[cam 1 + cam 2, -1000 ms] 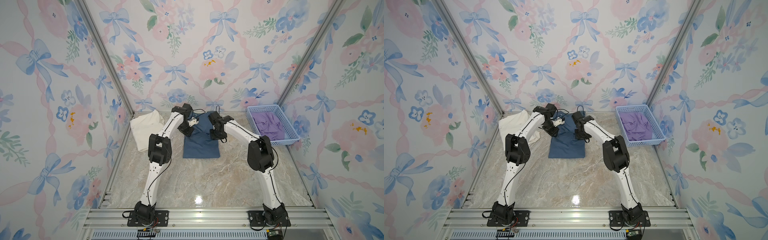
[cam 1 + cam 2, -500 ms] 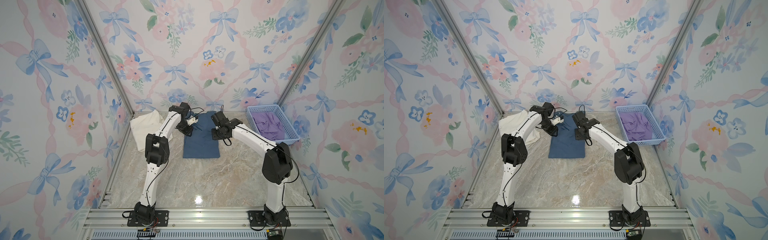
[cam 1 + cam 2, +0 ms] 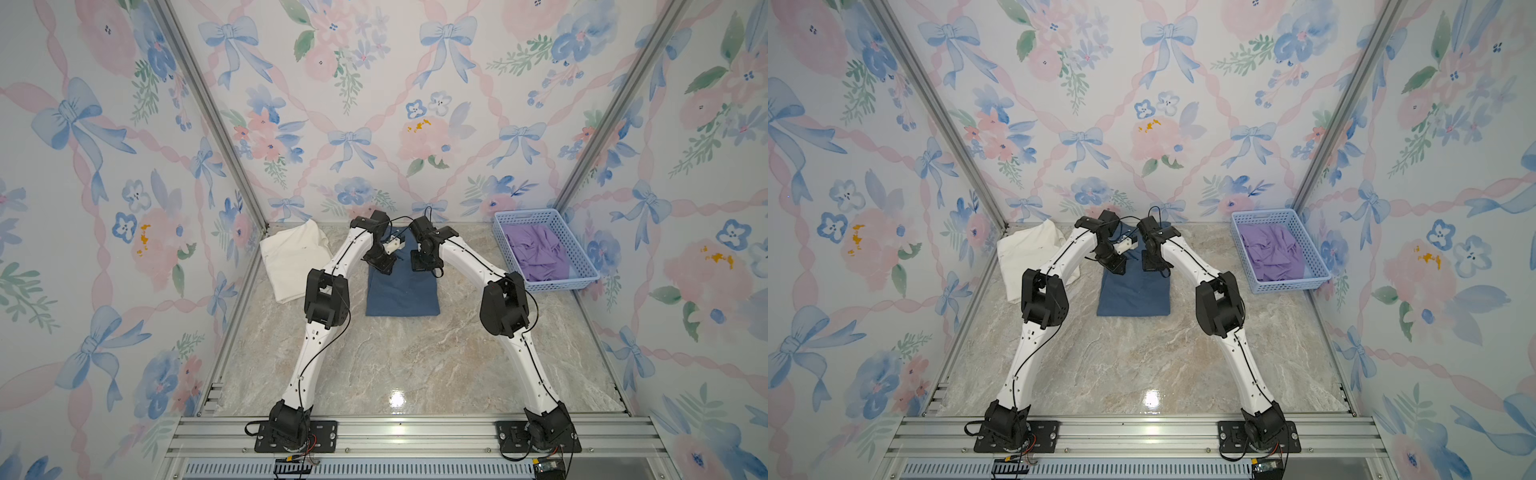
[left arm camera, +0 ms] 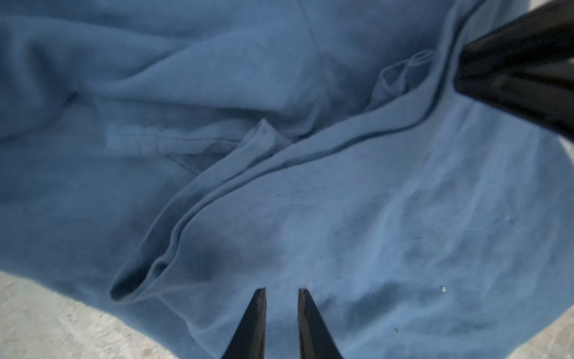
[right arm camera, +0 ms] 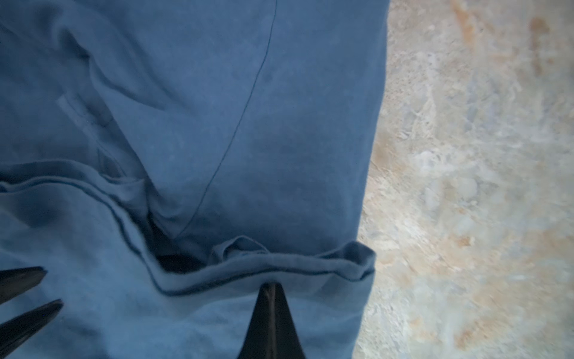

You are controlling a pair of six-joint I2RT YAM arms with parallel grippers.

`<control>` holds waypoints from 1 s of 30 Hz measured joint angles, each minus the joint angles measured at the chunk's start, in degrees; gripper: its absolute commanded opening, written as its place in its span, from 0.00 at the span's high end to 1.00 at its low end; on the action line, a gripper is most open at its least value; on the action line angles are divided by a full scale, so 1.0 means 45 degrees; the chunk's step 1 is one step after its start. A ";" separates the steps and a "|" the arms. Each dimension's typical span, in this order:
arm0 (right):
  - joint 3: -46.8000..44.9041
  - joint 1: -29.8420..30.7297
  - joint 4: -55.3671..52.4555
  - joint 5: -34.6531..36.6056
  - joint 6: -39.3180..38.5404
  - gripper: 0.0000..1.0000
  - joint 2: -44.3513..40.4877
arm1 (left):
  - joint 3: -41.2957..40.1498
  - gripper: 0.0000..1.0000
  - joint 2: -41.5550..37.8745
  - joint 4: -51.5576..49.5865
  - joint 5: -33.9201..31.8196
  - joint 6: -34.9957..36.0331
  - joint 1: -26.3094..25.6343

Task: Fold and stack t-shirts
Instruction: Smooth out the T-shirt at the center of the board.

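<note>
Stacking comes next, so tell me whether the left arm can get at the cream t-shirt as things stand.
Probably yes. The cream t-shirt lies uncovered beside the left arm, with nothing between them. The left hand is over the blue t-shirt, jaws apart, so it looks free to go.

Slate-blue tee (image 3: pixel 402 293) folded narrow, flat at ctr; cream tee (image 3: pixel 291 262) folded, far-left corner.

High above the table's (image 3: pixel 395 365) near edge in both top views, facing down and toward the back wall (image 3: pixel 374 124), far enough to take in all of it; almost the same scene in each. Very close over the blue shirt (image 4: pixel 372 233) in both wrist views, looking past the left hand (image 4: pixel 281 292) and right hand (image 5: pixel 271 287); same stretch of cloth shared.
</note>
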 measured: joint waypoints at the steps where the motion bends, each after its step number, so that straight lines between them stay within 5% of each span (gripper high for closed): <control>1: 0.0204 -0.0039 -0.0019 -0.0029 0.0044 1.00 0.0102 | 0.0010 0.77 0.0131 0.0058 -0.0073 -0.0146 0.0044; 18: 0.0398 -0.0787 -0.0170 -0.1681 0.1180 0.97 0.0976 | -0.2526 0.73 -0.1030 0.1569 -0.2778 -0.1496 0.0219; 23: -0.3424 -0.0646 0.1486 -0.1729 0.0996 0.65 -0.1219 | -0.3351 0.62 -0.1914 0.1545 -0.2365 -0.1292 0.0233; 30: -0.7257 0.0471 0.1690 -0.1486 0.0695 0.62 -0.5037 | -0.6139 0.54 -0.5697 0.1710 -0.1525 -0.0510 0.0223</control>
